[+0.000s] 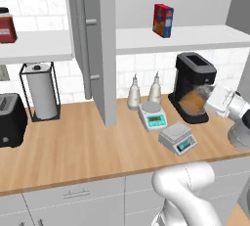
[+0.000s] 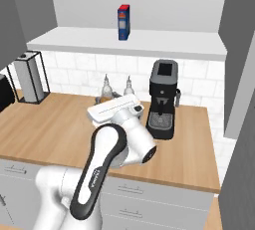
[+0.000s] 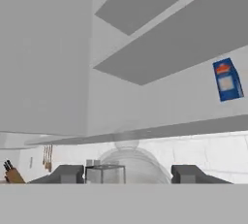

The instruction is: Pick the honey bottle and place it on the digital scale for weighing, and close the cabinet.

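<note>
A white robot arm is reaching over a wooden counter in a rendered kitchen. Its gripper is pinching the honey bottle, 1 finger on each side of the rounded amber body, and is holding it in the air just in front of the black coffee machine. In the hand view the bottle is showing as a pale, see-through dome between the 2 dark fingertips. The red-and-blue box is standing alone on the open shelf of the cabinet; its label is too small to read. The cabinet's grey door is standing wide open, jutting out over the counter, with 1 long bar handle. 2 scales are sitting on the counter: the digital scale, low and grey with a teal display (digits are too small to read), and, just behind it, a white scale with a round plate. 2 white slim-necked bottles are standing behind the white scale, against the tiled wall. Further left, 1 paper towel holder and 1 black toaster are standing, with 1 red-labelled jar on the shelf above them.
</note>
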